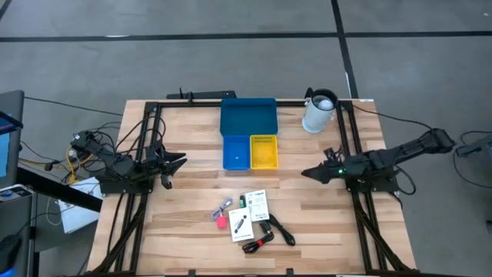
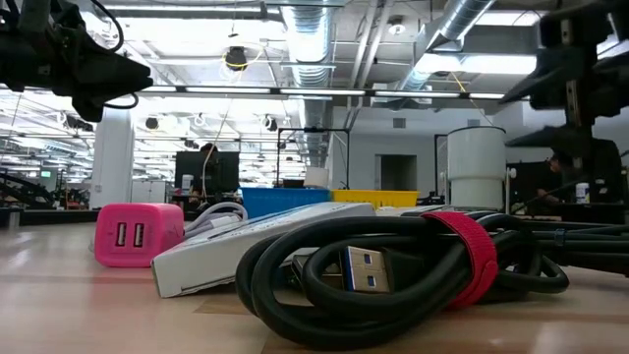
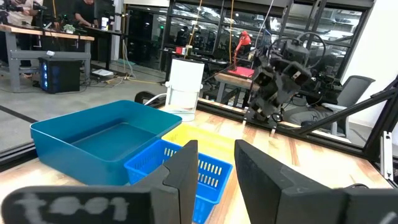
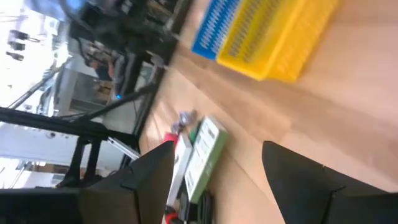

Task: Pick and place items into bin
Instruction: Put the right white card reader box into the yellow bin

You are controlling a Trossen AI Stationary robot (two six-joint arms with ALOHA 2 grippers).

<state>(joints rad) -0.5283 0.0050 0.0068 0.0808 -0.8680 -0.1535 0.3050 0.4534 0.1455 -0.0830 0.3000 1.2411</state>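
Note:
The bin set stands at the table's far centre: a wide blue tray (image 1: 247, 117), with a small blue bin (image 1: 236, 152) and a yellow bin (image 1: 264, 151) on its near side. The items lie in a cluster near the near edge: white printed cards (image 1: 257, 206), a pink-red block (image 1: 221, 222), a coiled black cable (image 1: 267, 237) with a red strap (image 2: 462, 251), and a grey cord (image 1: 224, 206). My left gripper (image 1: 178, 162) hovers open to the left of the bins. My right gripper (image 1: 306, 172) hovers open to their right. Neither touches anything.
A white pitcher (image 1: 319, 111) stands at the far right, beside the wide tray. Black frame rails (image 1: 151, 138) run along the table's left, right and far sides. Bare wood lies between the bins and the items.

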